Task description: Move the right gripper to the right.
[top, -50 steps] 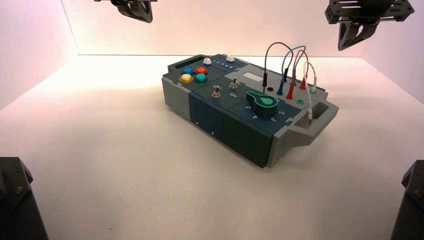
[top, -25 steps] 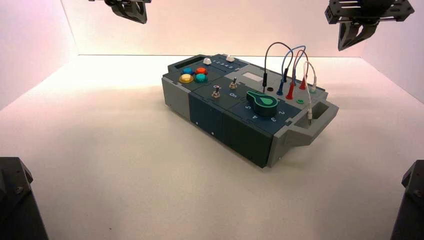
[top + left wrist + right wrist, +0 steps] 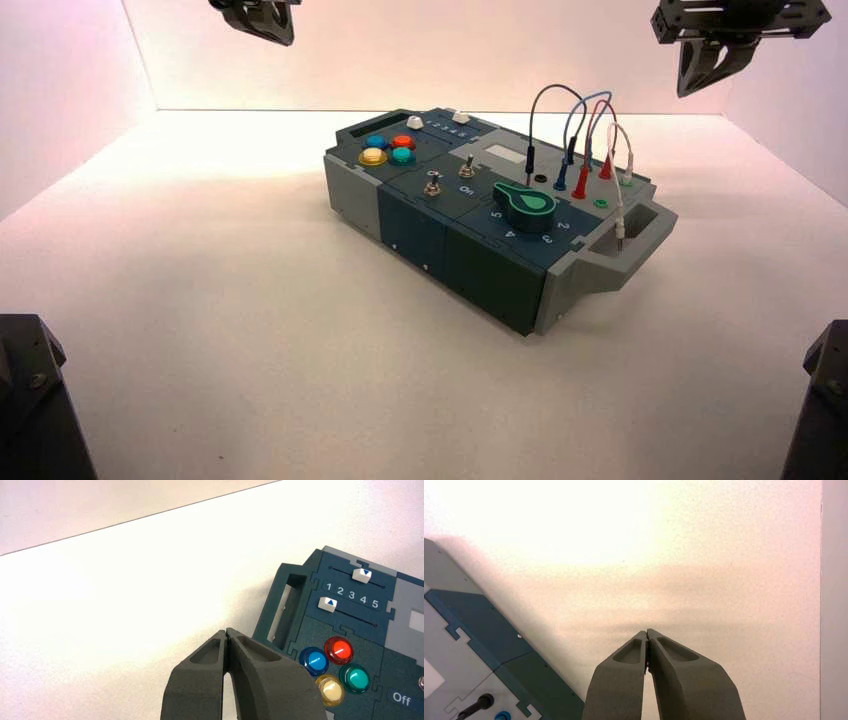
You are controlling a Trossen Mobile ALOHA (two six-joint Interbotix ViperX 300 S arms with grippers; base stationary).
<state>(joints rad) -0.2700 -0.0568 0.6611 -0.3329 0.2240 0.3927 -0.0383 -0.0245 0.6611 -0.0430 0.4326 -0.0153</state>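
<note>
**A:** Right claw (image 3: 712, 72) down low at the far right, behind the box (image 3: 497, 214), well apart from it. Fingers (image 3: 624, 680) clenched tip to tip, holding nothing. Only bare bench (image 3: 724, 555) under them in the right wrist view, with a corner of the box off to one side.

**B:** And the left claw (image 3: 262, 22)? Parked high at the far left, hovering over the bench beside the button end of the box. Pinched shut (image 3: 227, 636) too, empty.

**A:** Yep. Any writing readable?

**B:** In the left wrist view: "1 2 3 4 5" printed between the two white sliders (image 3: 327, 604), plus "Off" (image 3: 401, 698) near the edge of frame. One slider cap sitting by the 1, the other (image 3: 362, 574) nearer 4.

**A:** Also four round buttons there: blue (image 3: 314, 661), red (image 3: 339, 650), yellow (image 3: 331, 690), green (image 3: 354, 678), clustered tight.

**B:** Up top: green knob (image 3: 526, 203), two toggle switches (image 3: 466, 167), and jumper wires (image 3: 575, 135) plugged into sockets at the box's right end. One white lead (image 3: 620, 215) dangling into the grey handle recess.
</note>
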